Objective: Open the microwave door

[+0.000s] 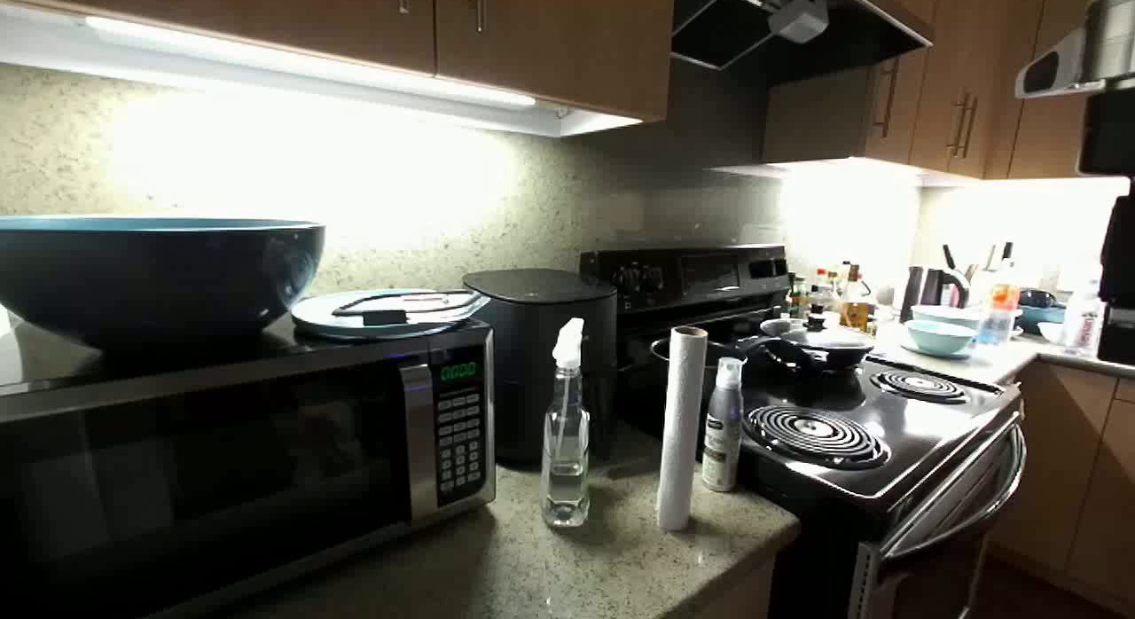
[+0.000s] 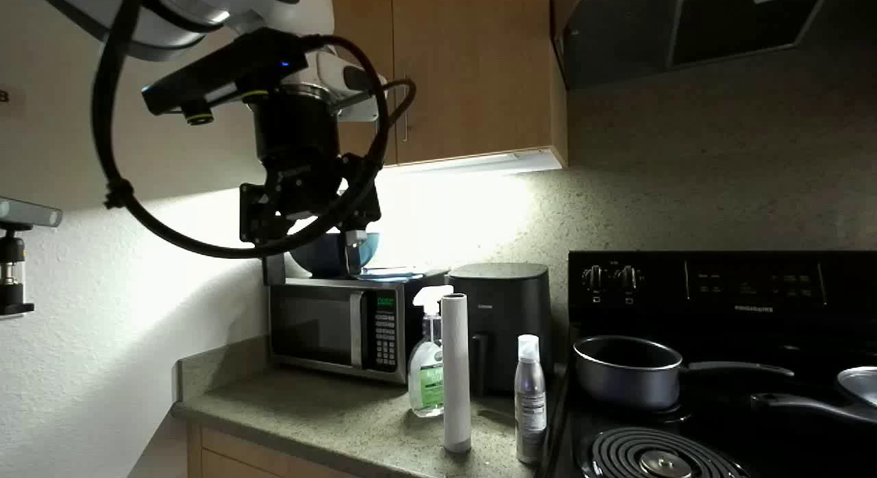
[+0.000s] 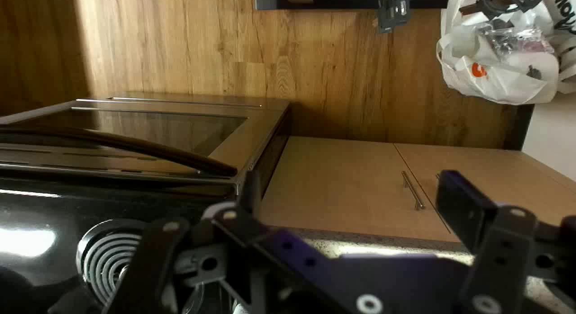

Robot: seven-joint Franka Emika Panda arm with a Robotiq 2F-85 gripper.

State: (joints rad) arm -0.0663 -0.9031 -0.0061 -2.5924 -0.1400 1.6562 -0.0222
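Note:
The microwave door is a dark glass panel in both exterior views (image 1: 204, 477) (image 2: 312, 324), and it is shut. Its silver upright handle (image 1: 418, 442) (image 2: 356, 329) stands beside the button panel (image 1: 459, 428) with green digits. My gripper (image 2: 314, 269) points down, its fingertips near the height of the microwave's top in an exterior view. It appears in front of the microwave and apart from the handle; the exact distance is unclear. In the wrist view the gripper (image 3: 353, 188) is open with nothing between its fingers. The microwave is not visible in the wrist view.
A large dark bowl (image 1: 168, 282) and a blue plate (image 1: 310, 316) sit on the microwave. A spray bottle (image 1: 566, 442), a paper roll (image 1: 681, 433), a spray can (image 1: 723, 433) and a black air fryer (image 2: 500, 313) stand right of it. The stove (image 1: 887, 442) is farther right.

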